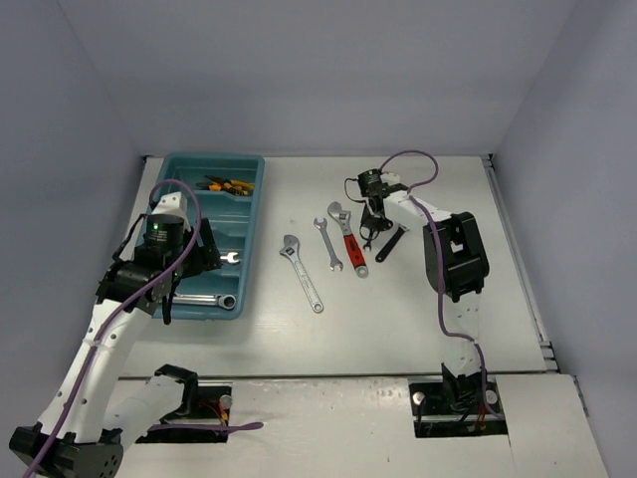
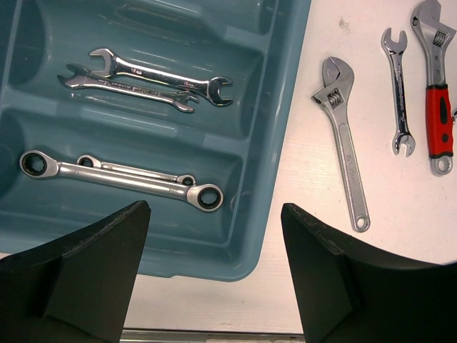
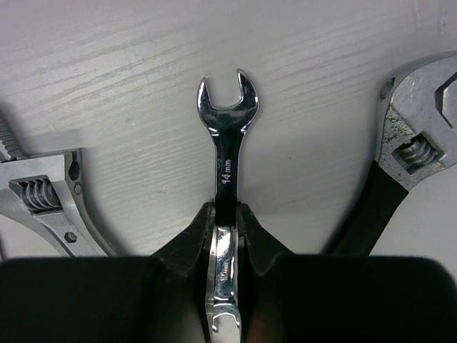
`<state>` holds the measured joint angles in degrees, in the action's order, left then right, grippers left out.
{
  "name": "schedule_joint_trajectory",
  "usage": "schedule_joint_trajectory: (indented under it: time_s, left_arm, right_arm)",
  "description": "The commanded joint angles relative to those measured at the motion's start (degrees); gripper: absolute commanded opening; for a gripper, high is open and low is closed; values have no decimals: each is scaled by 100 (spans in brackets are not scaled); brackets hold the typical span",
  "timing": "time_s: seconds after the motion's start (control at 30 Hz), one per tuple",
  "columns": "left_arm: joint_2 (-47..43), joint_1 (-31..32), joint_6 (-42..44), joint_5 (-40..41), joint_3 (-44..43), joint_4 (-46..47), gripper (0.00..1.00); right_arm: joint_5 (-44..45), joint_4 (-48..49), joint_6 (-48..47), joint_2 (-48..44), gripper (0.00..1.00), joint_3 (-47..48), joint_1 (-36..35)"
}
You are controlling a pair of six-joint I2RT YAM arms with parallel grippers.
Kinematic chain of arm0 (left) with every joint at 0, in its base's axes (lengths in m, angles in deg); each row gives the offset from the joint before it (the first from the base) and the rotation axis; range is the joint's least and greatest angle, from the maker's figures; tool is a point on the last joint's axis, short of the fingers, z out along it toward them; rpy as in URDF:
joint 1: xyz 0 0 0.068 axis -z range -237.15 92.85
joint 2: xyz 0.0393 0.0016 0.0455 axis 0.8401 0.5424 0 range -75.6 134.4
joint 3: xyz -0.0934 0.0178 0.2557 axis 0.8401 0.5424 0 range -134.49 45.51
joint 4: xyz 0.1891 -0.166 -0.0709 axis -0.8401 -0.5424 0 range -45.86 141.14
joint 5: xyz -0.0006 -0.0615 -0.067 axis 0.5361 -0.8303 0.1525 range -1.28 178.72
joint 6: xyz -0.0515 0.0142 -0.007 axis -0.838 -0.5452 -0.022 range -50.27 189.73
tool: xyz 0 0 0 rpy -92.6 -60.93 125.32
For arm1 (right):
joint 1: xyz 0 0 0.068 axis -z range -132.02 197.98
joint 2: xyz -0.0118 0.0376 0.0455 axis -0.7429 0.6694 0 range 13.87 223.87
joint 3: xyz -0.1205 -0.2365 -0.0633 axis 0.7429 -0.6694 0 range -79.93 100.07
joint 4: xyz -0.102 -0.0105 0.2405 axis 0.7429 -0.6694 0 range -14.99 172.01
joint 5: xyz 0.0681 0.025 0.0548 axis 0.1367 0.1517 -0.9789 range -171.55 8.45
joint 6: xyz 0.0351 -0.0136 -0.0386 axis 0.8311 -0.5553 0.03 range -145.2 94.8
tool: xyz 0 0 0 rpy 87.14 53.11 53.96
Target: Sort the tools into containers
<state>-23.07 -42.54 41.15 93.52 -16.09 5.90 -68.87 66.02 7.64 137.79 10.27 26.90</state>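
Two arms in play, and the right gripper (image 3: 226,214) is the busy one; its fingers are pinched tight on the shank of a small spanner (image 3: 227,143) stamped 14 mm, forked end pointing away from the wrist; whether it is off the table (image 1: 299,339) I cannot tell; a black-handled wrench (image 3: 400,164) sits just to one side of it, another wrench head (image 3: 43,200) to the other; all this is out in the middle of the table, well apart from the blue tray (image 1: 214,161). Over at the tray, the left gripper (image 2: 214,236) hangs above its edge, fingers spread wide and nothing between them; below it, two open-ended spanners (image 2: 150,78) lie side by side in one compartment, two ring spanners (image 2: 121,175) in the next; yellow-and-black tools (image 1: 231,185) sit in the far compartment. Three tools lie on the table beside the tray: a silver adjustable wrench (image 2: 343,143), a slim spanner (image 2: 398,93), a red-handled wrench (image 2: 437,100).
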Motion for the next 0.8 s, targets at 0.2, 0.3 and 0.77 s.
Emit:
schedule_joint_trajectory:
  time_s: [0.2,0.3,0.77]
  left_arm:
    - [154,254,-109,-541,-496,190,72]
    - [152,270,-264,-1027,-519,407,72]
    - [435,631,-1386,-2306,-97,2467,72]
  right_arm:
    - [384,-410,-935,-650,0,-362,-64]
    - [179,-237,-1580,-1171,0,-627,-115]
    - [-1997,549,-3089,-4044,0,-2074,-1303]
